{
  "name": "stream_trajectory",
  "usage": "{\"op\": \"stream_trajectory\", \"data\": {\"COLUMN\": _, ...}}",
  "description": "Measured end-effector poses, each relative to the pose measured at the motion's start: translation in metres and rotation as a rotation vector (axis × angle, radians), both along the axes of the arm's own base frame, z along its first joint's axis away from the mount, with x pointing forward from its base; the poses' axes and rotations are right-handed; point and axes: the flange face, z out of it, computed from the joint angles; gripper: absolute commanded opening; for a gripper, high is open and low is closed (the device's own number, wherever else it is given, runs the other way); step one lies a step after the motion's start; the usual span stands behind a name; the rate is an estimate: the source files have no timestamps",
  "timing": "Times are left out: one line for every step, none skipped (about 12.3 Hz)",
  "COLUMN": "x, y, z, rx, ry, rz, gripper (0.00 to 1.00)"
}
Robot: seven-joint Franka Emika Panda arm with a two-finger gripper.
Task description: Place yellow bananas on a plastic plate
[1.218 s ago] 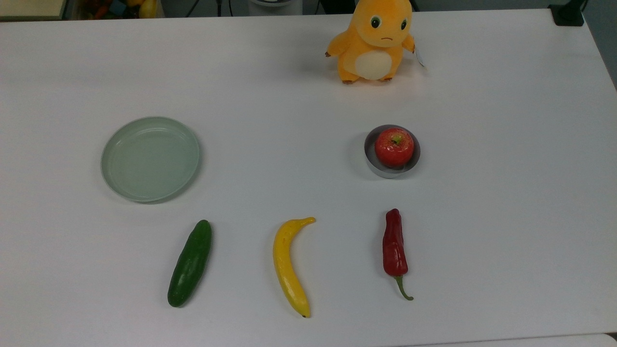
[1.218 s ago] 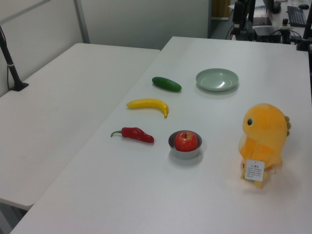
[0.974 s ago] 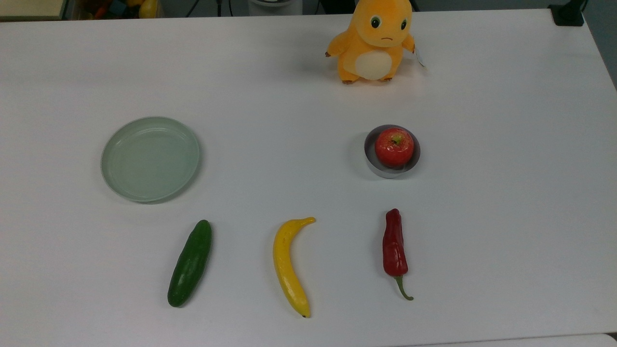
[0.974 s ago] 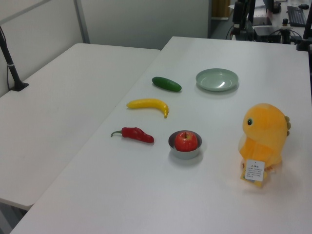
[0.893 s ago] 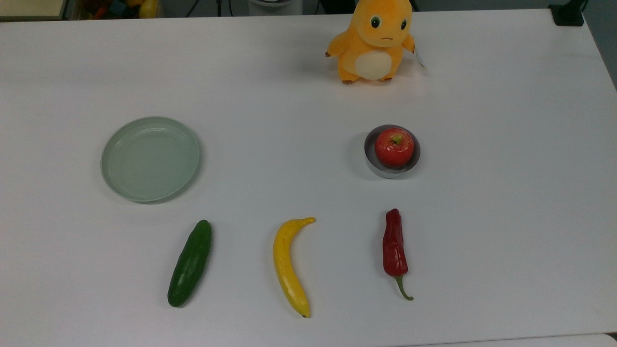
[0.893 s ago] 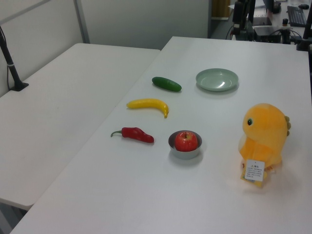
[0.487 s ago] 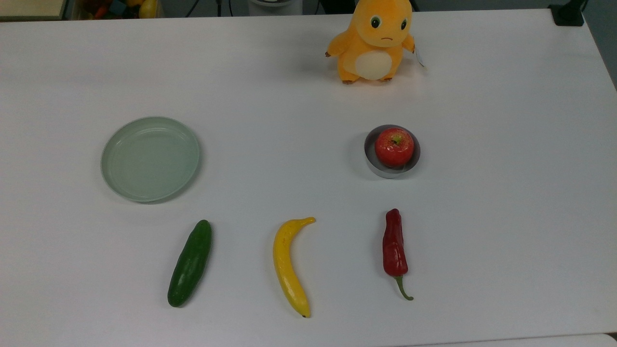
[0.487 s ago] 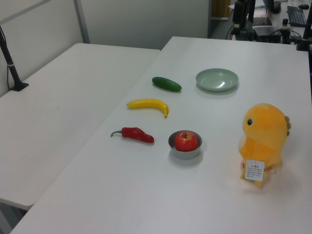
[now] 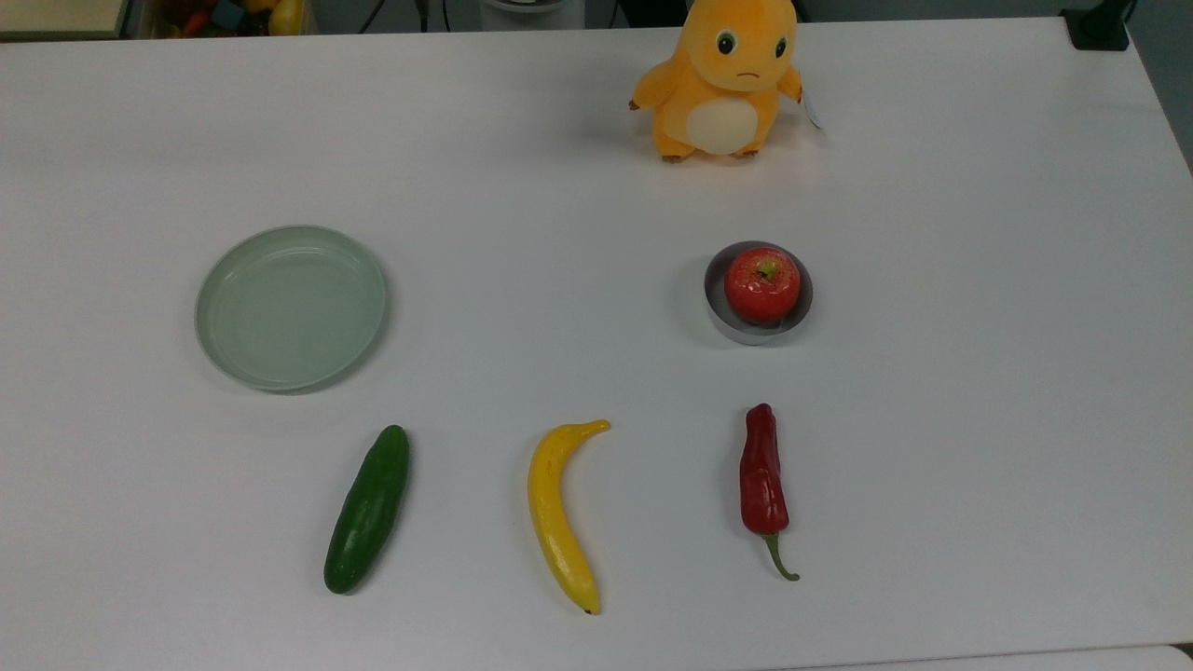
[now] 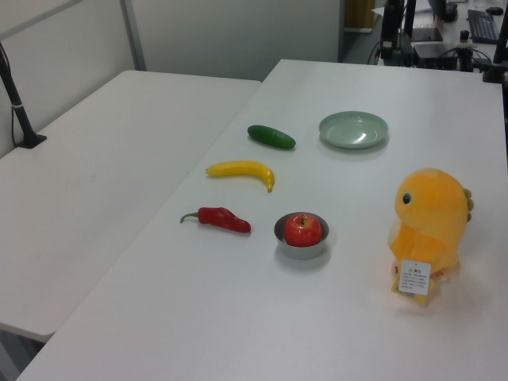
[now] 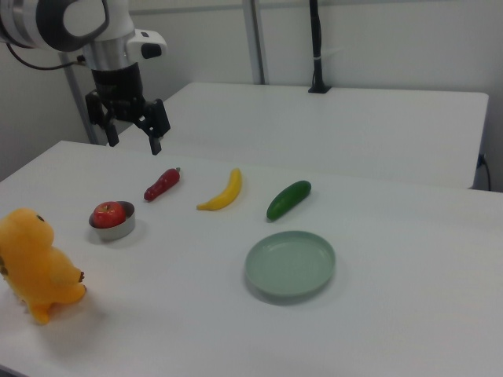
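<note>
Claw (image 11: 132,133) hangs high above the table (image 9: 596,186), fingers spread wide, nothing in them, up past the chili pepper (image 11: 161,184) in the right view. Yellow banana lies flat on the table between the cucumber (image 9: 367,509) and the chili pepper, curved, well apart from both. Plastic plate (image 9: 291,308) sits empty, diagonally beyond the cucumber from the banana, in reach. Apple (image 9: 762,284) rests in the small metal bowl (image 9: 736,328); orange plush toy (image 9: 722,79) stands at the far edge.

Task not begun; likely step is the approach to the banana.

Risks: the claw is nearer the toy and the apple, so a sloppy descent could grab those. The banana looks glossy and slim, so an off-centre pinch may let it roll or swing out. It's about as long as the plate is wide, so a skewed drop could leave an end over the rim.
</note>
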Motion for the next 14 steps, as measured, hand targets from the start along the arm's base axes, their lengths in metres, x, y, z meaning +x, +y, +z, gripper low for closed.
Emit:
{"op": "stream_trajectory", "data": {"x": 0.001, "y": 0.0, "z": -0.004, "rx": -0.001, "ry": 0.005, "rz": 0.036, "gripper": 1.0}}
{"op": "stream_trajectory", "data": {"x": 0.003, "y": 0.0, "z": -0.009, "rx": -0.002, "ry": 0.013, "rz": 0.057, "gripper": 1.0}}
{"op": "stream_trajectory", "data": {"x": 0.005, "y": 0.001, "z": -0.015, "rx": -0.003, "ry": 0.023, "rz": 0.073, "gripper": 1.0}}
{"op": "stream_trajectory", "data": {"x": 0.01, "y": 0.002, "z": -0.024, "rx": -0.005, "ry": 0.029, "rz": 0.081, "gripper": 1.0}}
{"op": "stream_trajectory", "data": {"x": 0.017, "y": 0.002, "z": -0.03, "rx": -0.007, "ry": 0.018, "rz": 0.082, "gripper": 1.0}}
{"op": "stream_trajectory", "data": {"x": 0.028, "y": 0.004, "z": -0.04, "rx": -0.01, "ry": -0.006, "rz": 0.08, "gripper": 1.0}}
{"op": "stream_trajectory", "data": {"x": 0.035, "y": 0.004, "z": -0.047, "rx": -0.011, "ry": -0.016, "rz": 0.078, "gripper": 1.0}}
{"op": "stream_trajectory", "data": {"x": 0.043, "y": 0.005, "z": -0.056, "rx": -0.013, "ry": -0.026, "rz": 0.075, "gripper": 1.0}}
{"op": "stream_trajectory", "data": {"x": 0.048, "y": 0.006, "z": -0.062, "rx": -0.014, "ry": -0.033, "rz": 0.074, "gripper": 1.0}}
{"op": "stream_trajectory", "data": {"x": 0.053, "y": 0.006, "z": -0.067, "rx": -0.016, "ry": -0.046, "rz": 0.072, "gripper": 1.0}}
{"op": "stream_trajectory", "data": {"x": 0.063, "y": 0.007, "z": -0.074, "rx": -0.019, "ry": -0.07, "rz": 0.069, "gripper": 1.0}}
{"op": "stream_trajectory", "data": {"x": 0.069, "y": 0.007, "z": -0.079, "rx": -0.021, "ry": -0.082, "rz": 0.068, "gripper": 1.0}}
{"op": "stream_trajectory", "data": {"x": 0.076, "y": 0.008, "z": -0.082, "rx": -0.024, "ry": -0.09, "rz": 0.067, "gripper": 1.0}}
{"op": "stream_trajectory", "data": {"x": 0.083, "y": 0.009, "z": -0.086, "rx": -0.026, "ry": -0.094, "rz": 0.067, "gripper": 1.0}}
